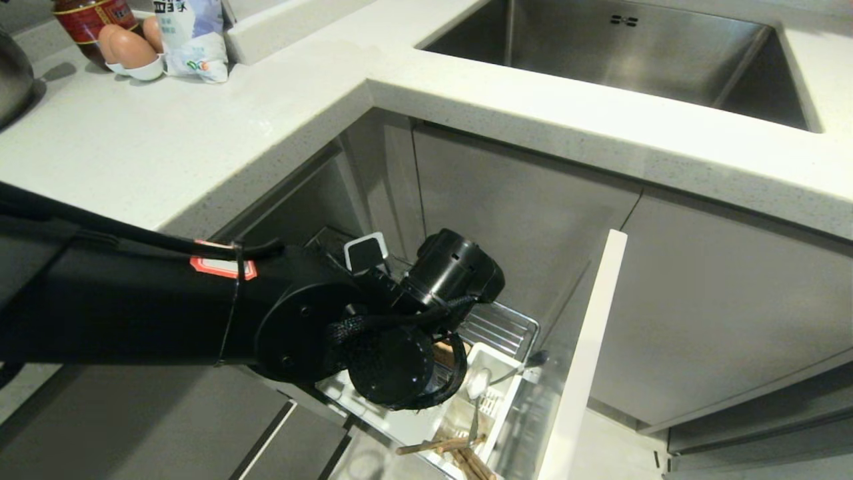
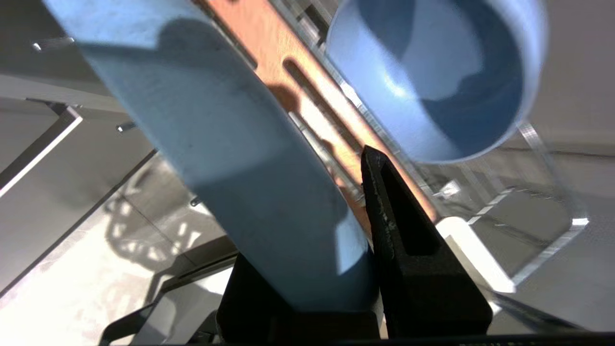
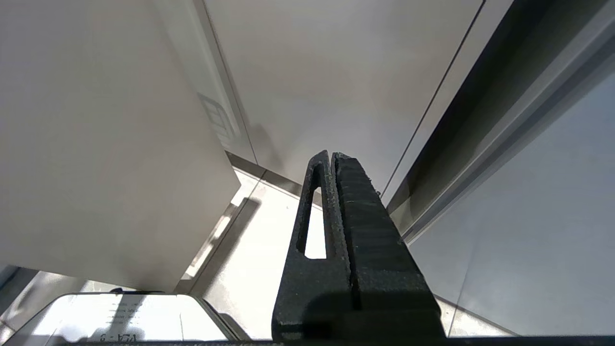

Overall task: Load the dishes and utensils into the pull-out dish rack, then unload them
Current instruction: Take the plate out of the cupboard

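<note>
The pull-out dish rack point(image 1: 501, 328) stands open under the counter, and my left arm point(image 1: 393, 347) reaches down into it, hiding the dishes in the head view. In the left wrist view my left gripper point(image 2: 319, 192) is shut on the rim of the pale blue plate point(image 2: 230, 144), one black finger point(image 2: 403, 230) pressed against it. The plate stands on edge along the slotted wooden strip point(image 2: 259, 43), with the blue bowl point(image 2: 442, 81) behind it. A spoon point(image 1: 478, 383) and chopsticks point(image 1: 460, 450) stick out of the white caddy point(image 1: 496, 407). My right gripper point(image 3: 331, 156) hangs shut and parked beside cabinet fronts.
The rack's white front panel point(image 1: 586, 353) stands to the right of the arm. Above it are the white counter point(image 1: 200, 133) and the steel sink point(image 1: 633, 53). Eggs point(image 1: 126, 47), a bag point(image 1: 190, 37), a jar point(image 1: 86, 17) and a steel pot point(image 1: 13, 73) sit at the counter's far left.
</note>
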Controlling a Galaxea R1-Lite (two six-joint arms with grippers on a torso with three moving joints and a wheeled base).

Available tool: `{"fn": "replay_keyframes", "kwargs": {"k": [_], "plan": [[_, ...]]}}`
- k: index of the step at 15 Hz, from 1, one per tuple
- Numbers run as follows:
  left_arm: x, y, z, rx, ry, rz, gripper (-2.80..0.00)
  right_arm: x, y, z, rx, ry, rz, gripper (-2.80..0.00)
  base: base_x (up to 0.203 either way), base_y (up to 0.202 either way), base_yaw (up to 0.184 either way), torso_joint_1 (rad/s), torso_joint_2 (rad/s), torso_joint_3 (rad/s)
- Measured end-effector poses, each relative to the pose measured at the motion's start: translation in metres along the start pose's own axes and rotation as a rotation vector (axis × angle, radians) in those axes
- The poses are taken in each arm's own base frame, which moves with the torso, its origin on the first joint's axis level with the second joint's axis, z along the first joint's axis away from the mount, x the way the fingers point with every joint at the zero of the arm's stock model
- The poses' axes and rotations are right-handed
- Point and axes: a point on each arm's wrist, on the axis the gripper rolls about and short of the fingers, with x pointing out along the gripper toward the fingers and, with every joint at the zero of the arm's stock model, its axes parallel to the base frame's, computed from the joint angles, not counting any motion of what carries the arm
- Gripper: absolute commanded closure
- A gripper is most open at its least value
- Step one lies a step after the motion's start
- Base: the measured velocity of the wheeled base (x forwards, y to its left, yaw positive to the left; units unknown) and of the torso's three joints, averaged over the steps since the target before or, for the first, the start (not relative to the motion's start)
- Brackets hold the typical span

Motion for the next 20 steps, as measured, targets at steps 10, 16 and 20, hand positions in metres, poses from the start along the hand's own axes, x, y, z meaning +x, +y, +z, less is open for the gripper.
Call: {"fn": "replay_keyframes", "kwargs": {"k": [10, 16, 20], "plan": [[-0.109, 0.016, 0.079, -0.104, -0.08, -0.246, 0.0, 0.0, 0.0, 0.0, 0.0, 0.0, 0.0, 0.0, 0.0, 0.0, 0.0, 0.0, 0.0, 0.0], [-0.191, 0.032, 0.126, -0.134, -0.15, -0.503, 0.0, 0.0, 0.0, 0.0, 0.0, 0.0, 0.0, 0.0, 0.0, 0.0, 0.0, 0.0, 0.0, 0.0], [-0.231, 0.052, 0.163, -0.117, -0.266, -0.599, 0.0, 0.0, 0.0, 0.0, 0.0, 0.0, 0.0, 0.0, 0.0, 0.0, 0.0, 0.0, 0.0, 0.0]]}}
